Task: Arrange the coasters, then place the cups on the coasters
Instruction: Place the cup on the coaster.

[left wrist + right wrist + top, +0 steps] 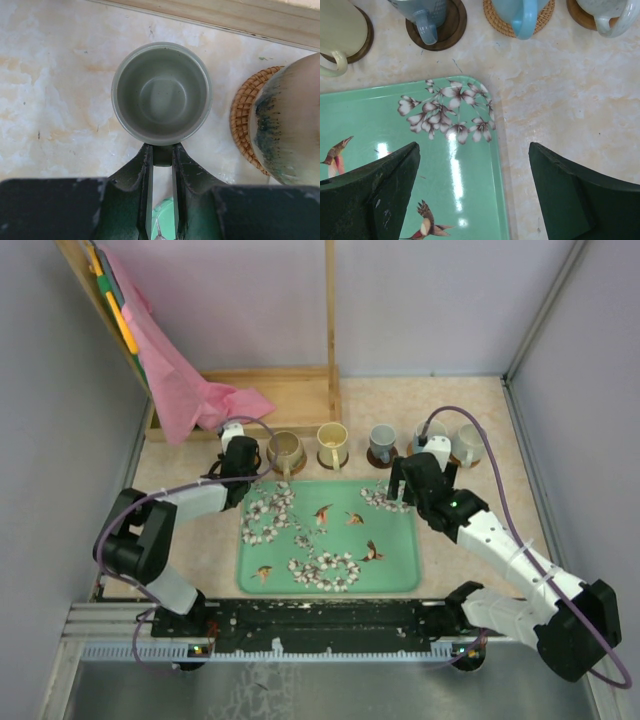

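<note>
My left gripper (162, 150) is shut on the handle of a small dark grey-green cup (161, 92), upright over bare marble; whether it rests or hangs I cannot tell. Right beside it a tan cup (287, 125) sits on a woven coaster (244, 125). In the top view this gripper (240, 458) hides the small cup. The far row holds tan (285, 450), yellow (332, 443), grey (382, 443) and white (467, 443) cups. My right gripper (474, 150) hangs open over the tray's far right corner. Beyond it are the yellow (335, 35), grey (420, 15), pale blue (520, 15) and white (610, 15) cups, each on a coaster (451, 27).
The green floral tray (395, 560) lies in the middle with nothing standing on it. A wooden frame (300, 390) with a pink cloth (185, 385) stands at the back left, its rail (225, 15) just beyond the small cup. Grey walls enclose the table.
</note>
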{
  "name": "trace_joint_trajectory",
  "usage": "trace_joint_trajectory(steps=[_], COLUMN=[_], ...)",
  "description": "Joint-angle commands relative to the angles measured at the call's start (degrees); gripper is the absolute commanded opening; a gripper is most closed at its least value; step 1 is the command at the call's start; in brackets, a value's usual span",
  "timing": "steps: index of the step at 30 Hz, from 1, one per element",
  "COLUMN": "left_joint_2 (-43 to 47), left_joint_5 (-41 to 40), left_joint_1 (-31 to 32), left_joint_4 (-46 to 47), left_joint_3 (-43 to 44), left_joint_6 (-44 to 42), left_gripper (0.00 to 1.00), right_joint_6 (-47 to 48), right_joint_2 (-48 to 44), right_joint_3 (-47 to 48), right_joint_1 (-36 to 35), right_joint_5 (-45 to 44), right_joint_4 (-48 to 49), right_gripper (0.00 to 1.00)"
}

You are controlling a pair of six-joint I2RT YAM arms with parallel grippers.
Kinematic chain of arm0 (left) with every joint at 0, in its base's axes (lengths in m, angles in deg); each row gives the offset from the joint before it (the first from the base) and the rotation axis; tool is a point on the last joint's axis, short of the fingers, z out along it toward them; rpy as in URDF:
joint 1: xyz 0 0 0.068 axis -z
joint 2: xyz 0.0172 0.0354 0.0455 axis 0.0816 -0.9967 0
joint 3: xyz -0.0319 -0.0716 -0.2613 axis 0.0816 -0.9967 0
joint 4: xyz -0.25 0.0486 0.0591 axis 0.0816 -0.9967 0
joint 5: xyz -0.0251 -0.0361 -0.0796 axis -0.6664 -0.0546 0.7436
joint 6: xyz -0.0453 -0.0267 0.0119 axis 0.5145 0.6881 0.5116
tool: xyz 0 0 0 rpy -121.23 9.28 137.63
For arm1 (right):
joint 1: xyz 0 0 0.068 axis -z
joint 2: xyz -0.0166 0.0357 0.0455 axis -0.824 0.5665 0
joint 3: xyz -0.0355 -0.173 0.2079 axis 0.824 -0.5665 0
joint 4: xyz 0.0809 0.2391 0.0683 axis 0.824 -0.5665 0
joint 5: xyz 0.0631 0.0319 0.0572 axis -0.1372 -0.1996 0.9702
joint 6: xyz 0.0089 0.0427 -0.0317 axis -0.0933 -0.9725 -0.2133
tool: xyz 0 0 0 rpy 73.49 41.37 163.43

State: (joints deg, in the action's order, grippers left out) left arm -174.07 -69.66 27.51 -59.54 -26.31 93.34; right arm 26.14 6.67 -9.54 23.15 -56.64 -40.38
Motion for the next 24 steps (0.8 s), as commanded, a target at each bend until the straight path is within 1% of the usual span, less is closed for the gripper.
trace_joint_trajectory(steps=[1, 14, 21, 24], left_joint_2=[-0.63, -1.68, -2.59, -2.65], left_joint_5=[0.03, -0.98, 0.05, 0.13], left_joint_1=[-0.39, -0.44, -0.42, -0.47], left_joint_4=[3.71, 3.04, 2.55, 1.70], left_joint_3=[0.72, 1.18, 1.67, 1.92], left_joint_6=[-0.75, -0.89, -0.99, -0.57], left_gripper=[0.00, 0.00, 0.00, 0.03], right_joint_6=[0.54, 0.27, 0.17, 0.20], right_joint_2=[-0.14, -0.06, -0.19, -0.26], right_joint_3=[2.12, 1.85, 1.68, 1.67], right_joint_1=[0.93, 1.13, 1.27, 1.31], right_joint_5=[-0.48, -0.10, 0.00, 0.01], right_joint_4=[2.67, 2.88, 2.95, 3.00], right_gripper=[0.90, 0.90, 0.90, 0.90])
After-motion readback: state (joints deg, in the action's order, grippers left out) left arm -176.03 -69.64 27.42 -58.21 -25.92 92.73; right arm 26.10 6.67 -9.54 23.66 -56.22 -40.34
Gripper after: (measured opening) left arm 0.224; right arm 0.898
